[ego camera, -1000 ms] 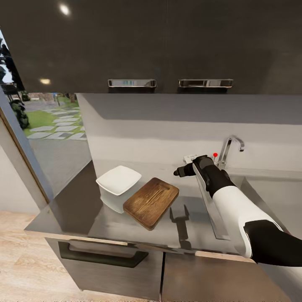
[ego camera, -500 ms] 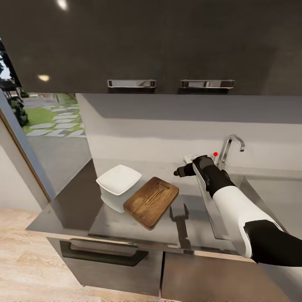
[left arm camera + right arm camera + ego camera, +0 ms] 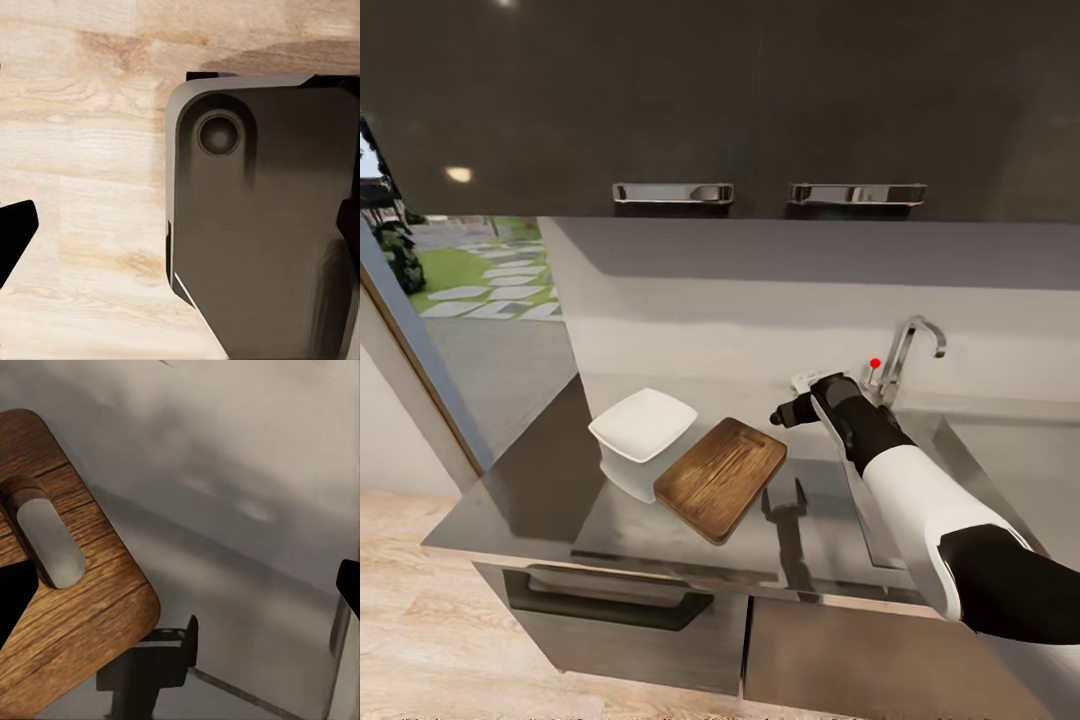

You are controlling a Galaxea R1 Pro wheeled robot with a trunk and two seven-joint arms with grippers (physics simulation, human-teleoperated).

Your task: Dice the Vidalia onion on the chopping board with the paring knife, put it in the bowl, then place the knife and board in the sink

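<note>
The dark brown chopping board lies on the grey countertop, with the white bowl touching its left side. My right gripper hovers open above the counter, just right of the board's slotted end and left of the faucet. In the right wrist view the board's corner with the handle slot lies below the open right gripper. The sink is at the right, largely behind my right arm. The Vidalia onion and paring knife are out of view. My left gripper is open over the floor.
Dark wall cabinets with chrome handles hang above the counter. A window is at the left and the counter's front edge runs over dark drawers. The left wrist view shows wooden floor and a dark part of the robot's base.
The whole view has shifted slightly. My right gripper has edged a little left and down toward the chopping board. Board and bowl have not moved.
</note>
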